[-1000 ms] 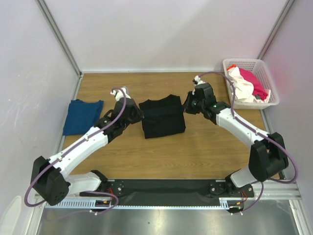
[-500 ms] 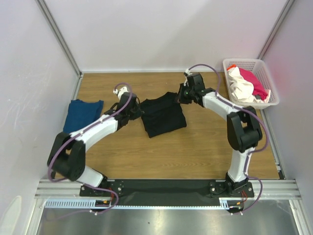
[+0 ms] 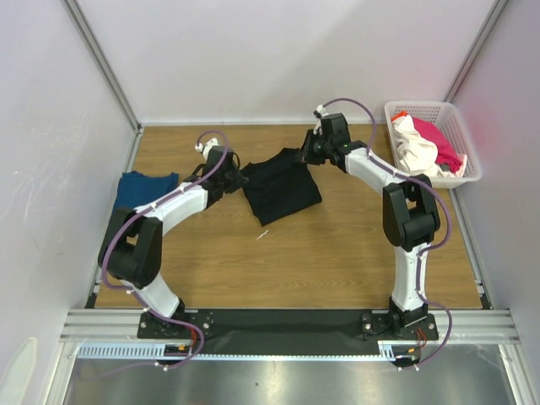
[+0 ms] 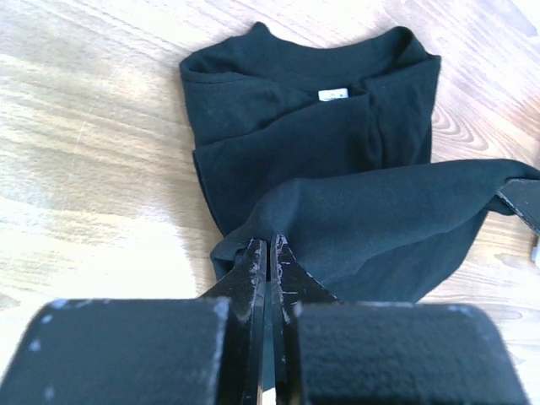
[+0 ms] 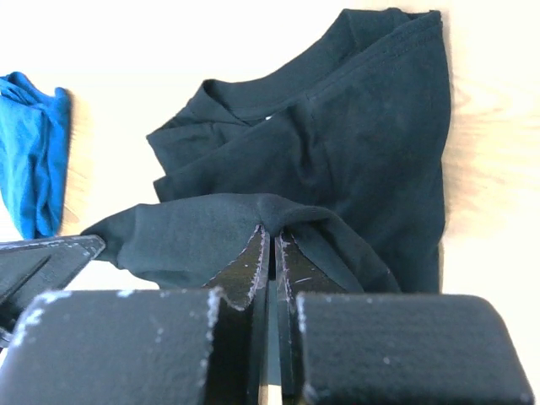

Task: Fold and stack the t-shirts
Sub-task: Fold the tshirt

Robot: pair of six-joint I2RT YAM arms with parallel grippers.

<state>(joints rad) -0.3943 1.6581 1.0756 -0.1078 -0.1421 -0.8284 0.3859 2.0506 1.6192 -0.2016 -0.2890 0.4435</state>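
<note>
The black t-shirt (image 3: 281, 187) lies folded mid-table, skewed, its hem lifted. My left gripper (image 3: 237, 180) is shut on its left hem corner; in the left wrist view the jaws (image 4: 271, 245) pinch black cloth (image 4: 337, 143), with a white tag (image 4: 333, 94) at the collar. My right gripper (image 3: 309, 156) is shut on the right hem corner, pinching the black t-shirt (image 5: 337, 143) at the jaw tips (image 5: 271, 232). A dark blue t-shirt (image 3: 142, 194) lies folded at the left, also seen as the dark blue t-shirt (image 5: 34, 152). White (image 3: 415, 150) and pink-red (image 3: 439, 143) t-shirts sit in the basket.
A white lattice basket (image 3: 460, 126) stands at the back right corner. A small white scrap (image 3: 262, 234) lies on the wood in front of the black shirt. White walls close the table at back and sides.
Both grippers have moved toward the back of the table with the black shirt's corners, lowering its hem toward the collar. The shirt has rotated and shifted; a white scrap now shows in front of it.
</note>
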